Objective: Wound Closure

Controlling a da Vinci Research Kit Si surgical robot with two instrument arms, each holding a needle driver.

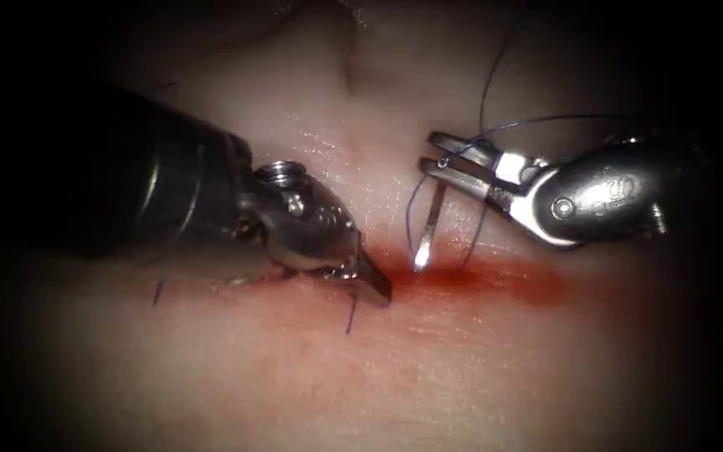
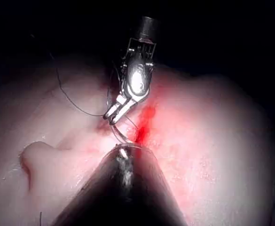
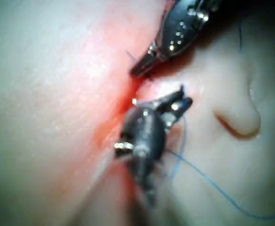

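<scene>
My right tool comes in from the right, jaws shut on the curved needle near its back end. The needle hangs down from the jaws, and its bright tip touches the tissue at the far edge of the cut; I cannot tell how deep it sits. Blue thread loops up and back from those jaws. My left tool has its jaws shut with nothing visible between them, its tip resting on the cut just left of the needle. In the left wrist view the right tool holds the needle above my left tool's tip.
Red fluid pools along the cut right of the needle. Short dark thread ends stand up from the tissue near the left tool, and another is further left. A fold of tissue lies beyond the cut.
</scene>
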